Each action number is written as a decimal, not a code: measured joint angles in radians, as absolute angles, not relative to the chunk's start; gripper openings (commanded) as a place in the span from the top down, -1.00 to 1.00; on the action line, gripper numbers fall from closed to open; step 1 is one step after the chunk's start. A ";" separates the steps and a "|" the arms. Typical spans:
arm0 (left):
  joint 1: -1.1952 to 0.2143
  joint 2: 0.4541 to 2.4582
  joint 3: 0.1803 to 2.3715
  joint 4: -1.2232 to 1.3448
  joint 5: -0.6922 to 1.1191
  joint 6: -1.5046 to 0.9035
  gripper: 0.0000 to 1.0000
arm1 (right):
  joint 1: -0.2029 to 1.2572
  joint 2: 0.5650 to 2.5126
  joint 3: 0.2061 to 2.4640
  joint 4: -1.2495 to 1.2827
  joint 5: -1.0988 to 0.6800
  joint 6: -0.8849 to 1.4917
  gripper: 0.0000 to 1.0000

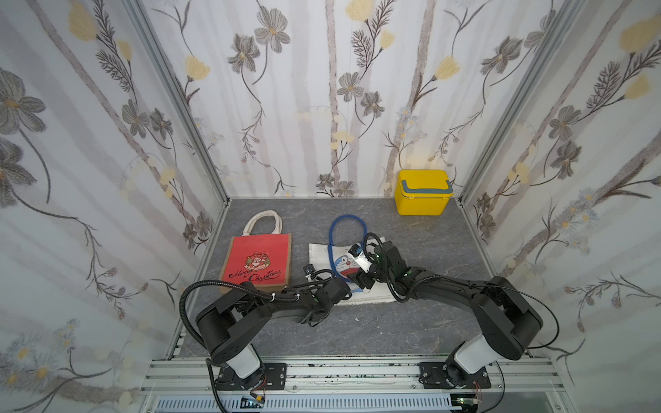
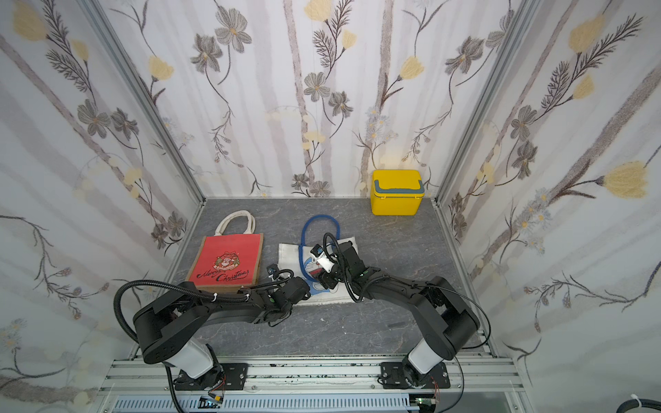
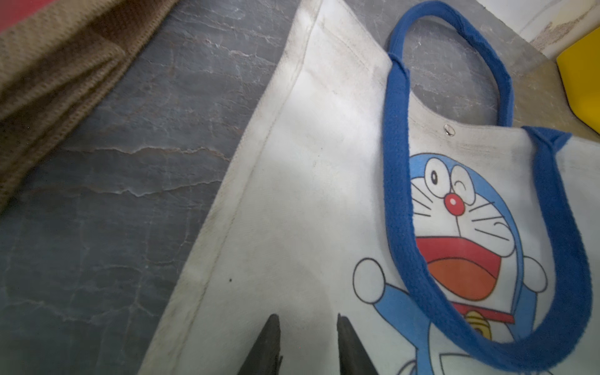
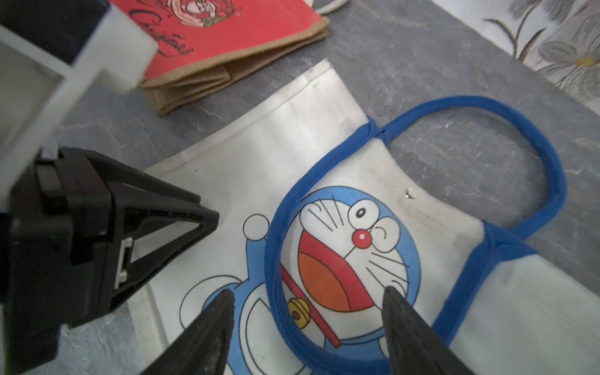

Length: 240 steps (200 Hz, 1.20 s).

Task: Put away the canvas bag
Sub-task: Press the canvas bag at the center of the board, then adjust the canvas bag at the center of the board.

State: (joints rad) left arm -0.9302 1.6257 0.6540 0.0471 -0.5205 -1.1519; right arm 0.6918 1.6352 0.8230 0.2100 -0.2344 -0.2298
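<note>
Grasp step: the jaws of your right gripper (image 4: 308, 290) stand apart astride the blue fabric handle (image 4: 272, 259) of the white cartoon-print canvas bag (image 4: 259, 168). The left gripper (image 3: 306, 316) jaws stand narrowly apart. Lower, then clamp.

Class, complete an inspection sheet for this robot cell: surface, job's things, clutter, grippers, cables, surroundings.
Surface: grey marbled tabletop.
Job's things: white canvas bag lying flat, print up; one blue handle on the table beyond it, second handle folded over the print.
Clutter: red Christmas bag flat beside it, apart; yellow box, lid on, back corner.
Grippers: left gripper over the bag's white cloth, jaws narrowly apart; right gripper wide open over the second handle.
Cables: black conduit loops off the left arm.
Surroundings: floral walls on three sides; aluminium rail in front.
</note>
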 measured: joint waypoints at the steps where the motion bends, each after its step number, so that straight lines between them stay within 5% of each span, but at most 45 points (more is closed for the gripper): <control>1: -0.929 1.626 0.654 0.048 -0.521 -1.152 0.36 | 0.692 1.637 0.824 0.208 -0.234 -0.230 -0.36; 73: -0.871 1.606 0.622 0.081 -0.523 -1.122 0.35 | 0.747 1.649 0.769 0.121 -0.228 -0.198 -0.40; 136: -0.868 1.558 0.612 0.049 -0.496 -1.100 0.31 | 0.748 1.652 0.802 0.184 -0.216 -0.184 -0.18; 190: -0.862 1.509 0.553 0.080 -0.447 -1.099 0.45 | 0.771 1.766 0.826 0.204 -0.255 -0.172 0.22; 211: -0.862 1.517 0.552 0.097 -0.445 -1.099 0.47 | 0.795 1.724 0.752 0.242 -0.223 -0.133 0.54; 240: -0.862 1.550 0.561 0.136 -0.448 -1.098 0.53 | 0.811 1.642 0.661 0.258 -0.181 -0.053 0.64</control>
State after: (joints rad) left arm -0.8623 1.5501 0.5613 0.1356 -0.4480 -1.0985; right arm 0.8108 1.6417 0.6605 0.2577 -0.1806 -0.0528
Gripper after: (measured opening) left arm 0.246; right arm 0.199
